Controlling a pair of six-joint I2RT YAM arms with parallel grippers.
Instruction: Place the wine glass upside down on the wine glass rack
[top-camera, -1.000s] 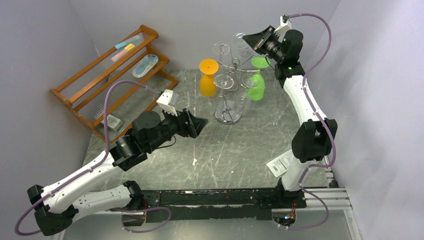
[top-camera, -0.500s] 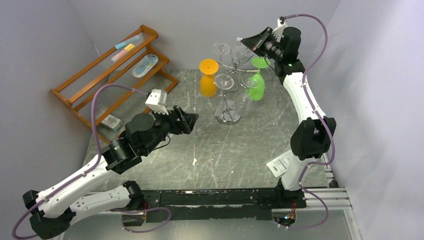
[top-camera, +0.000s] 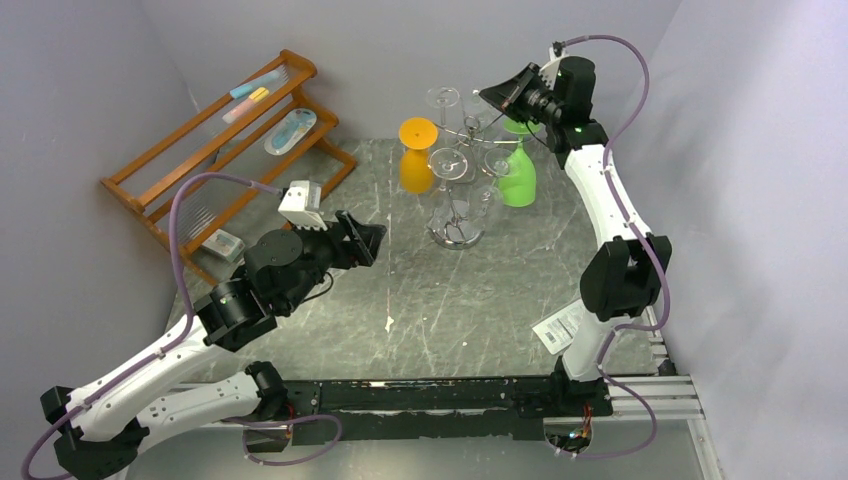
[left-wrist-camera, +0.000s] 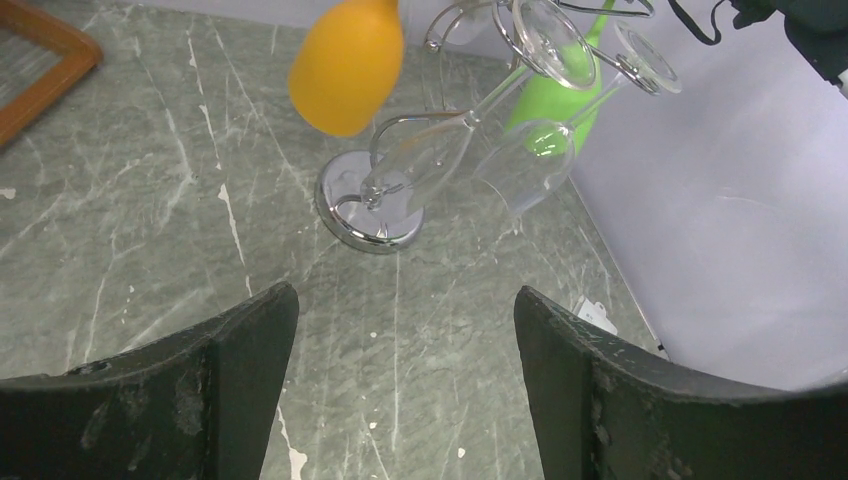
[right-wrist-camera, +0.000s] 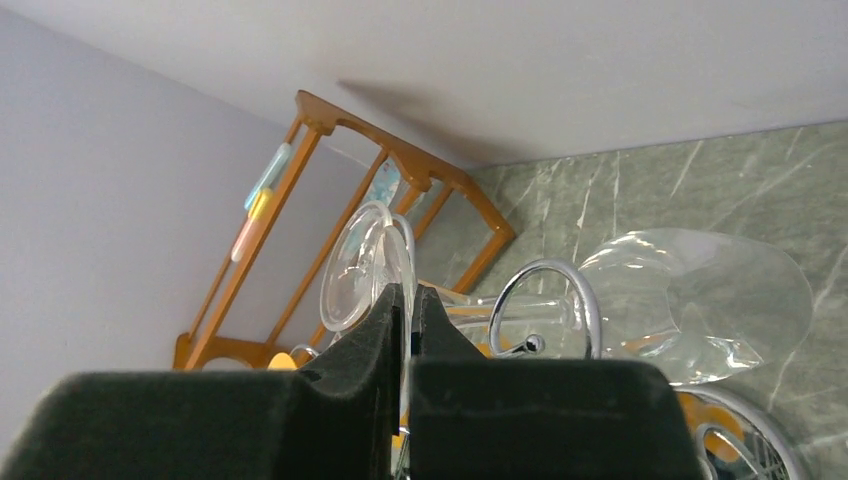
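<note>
The grey marbled desk (top-camera: 450, 310) is closed in by walls along its left, far and right edges; only the near edge, where the arms are bolted, is open. Open surface is seen from the middle of the desk down to the near edge. A wooden shelf (top-camera: 297, 62) is set slantwise in the far left corner, and a white label (top-camera: 562, 326) lies at the right edge near the right arm's base.

The rack (top-camera: 455, 238) stands on its round chrome base near the middle of the far edge. It is crowded. An orange glass (top-camera: 416, 165) hangs upside down on its left side and a green glass (top-camera: 518, 180) on its right, with other clear glasses (left-wrist-camera: 525, 165) hung between them towards the near side.

The left arm (top-camera: 270, 275) is stretched over the left part of the desk. Its jaws are spread wide, with nothing between them, and are aimed at the rack but well apart from it.

The right arm (top-camera: 600, 200) is raised along the right edge to the top of the rack. Its jaws are pressed together on the rim of the foot of the wine glass (right-wrist-camera: 700, 290). The stem is seen at one of the rack's wire loops; whether it is fully seated there cannot be told.
</note>
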